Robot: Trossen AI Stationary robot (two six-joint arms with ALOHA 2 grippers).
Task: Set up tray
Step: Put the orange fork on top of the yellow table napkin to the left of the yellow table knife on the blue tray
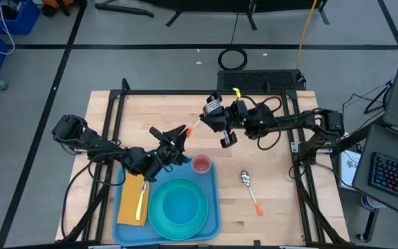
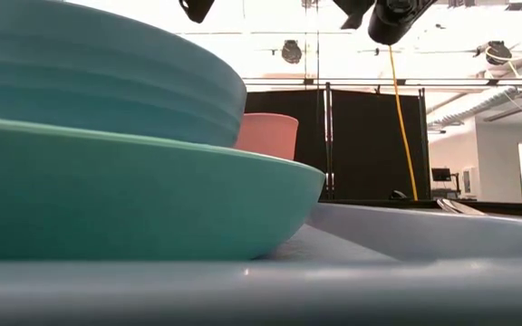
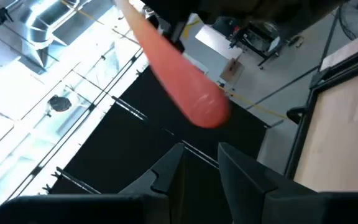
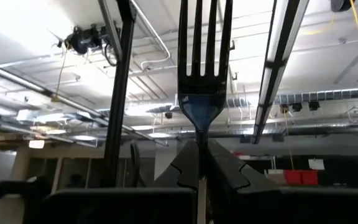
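From above, the tray lies at the near edge of the table, left of centre. It already carries a yellow napkin with a yellow-handled utensil on it, a teal plate with a blue bowl stacked in it, and a pink cup at its far right corner. A spoon with an orange handle lies on the bare wood to the right of the tray, so that piece is not yet placed. I judge the setting to be well along, with the fork and the spoon left.

The left gripper hovers just beyond the tray's far edge, close to the cup. The right gripper is up over the middle of the table, farther and to the right of the tray, well apart from it.

At table height, the plate and bowl fill the near left, the cup stands behind them, and the tray's rim runs off to the right.

The left wrist camera shows that arm's fingers with a gap between them and nothing gripped; an orange handle hangs ahead of them, apparently offered for a handover.

The right wrist camera shows its claw clenched on a fork, tines pointing up.
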